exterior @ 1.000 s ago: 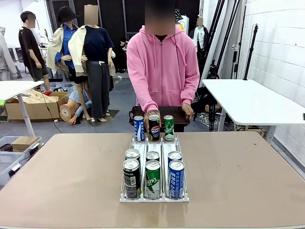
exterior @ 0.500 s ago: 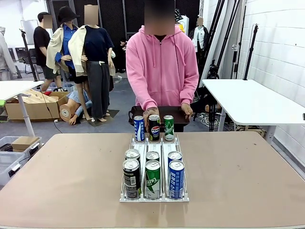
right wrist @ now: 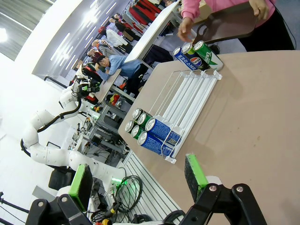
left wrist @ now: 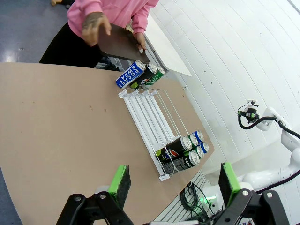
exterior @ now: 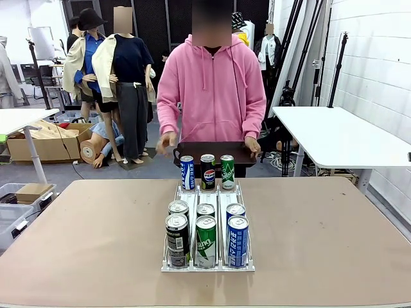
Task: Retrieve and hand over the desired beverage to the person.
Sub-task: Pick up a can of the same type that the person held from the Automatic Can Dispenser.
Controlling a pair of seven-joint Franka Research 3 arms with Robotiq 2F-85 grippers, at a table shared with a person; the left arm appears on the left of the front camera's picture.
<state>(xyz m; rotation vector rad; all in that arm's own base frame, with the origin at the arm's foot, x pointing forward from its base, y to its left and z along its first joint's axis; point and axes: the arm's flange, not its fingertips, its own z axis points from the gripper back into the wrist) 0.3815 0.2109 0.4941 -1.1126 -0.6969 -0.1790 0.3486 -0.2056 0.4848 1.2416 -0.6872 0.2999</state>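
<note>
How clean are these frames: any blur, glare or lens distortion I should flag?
Front view: even, soft light, the cans sharp with faint shadows; the person's hand looks slightly smeared by motion. Left wrist view: rolled and wide-angle, so the table slants; the white wall is bright but not blown out. Right wrist view: rolled too; the ceiling lights flare and the upper left washes out.
</note>
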